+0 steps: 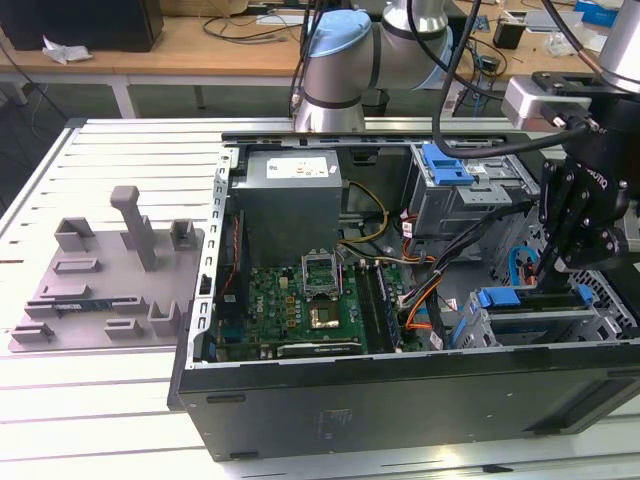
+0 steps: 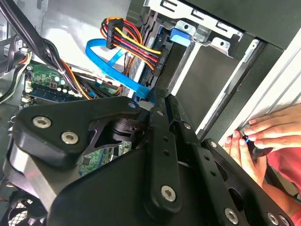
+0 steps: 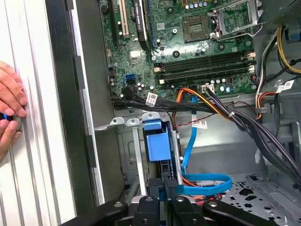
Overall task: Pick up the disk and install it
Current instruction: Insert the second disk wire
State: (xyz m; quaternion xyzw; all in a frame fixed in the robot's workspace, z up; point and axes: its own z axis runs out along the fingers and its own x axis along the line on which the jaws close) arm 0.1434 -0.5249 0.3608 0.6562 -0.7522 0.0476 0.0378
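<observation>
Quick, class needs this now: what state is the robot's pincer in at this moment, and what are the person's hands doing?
Pincer: closed on the disk, upright in the drive cage.
Person's hands: resting on the table beside the case, fingertips around a small dark object.

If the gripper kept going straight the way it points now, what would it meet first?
Most likely the blue carrier frame in the drive cage: in the first wrist view the gripper lines up right on it, at or near contact. Depth is unclear, so whether they touch cannot be told.
</observation>
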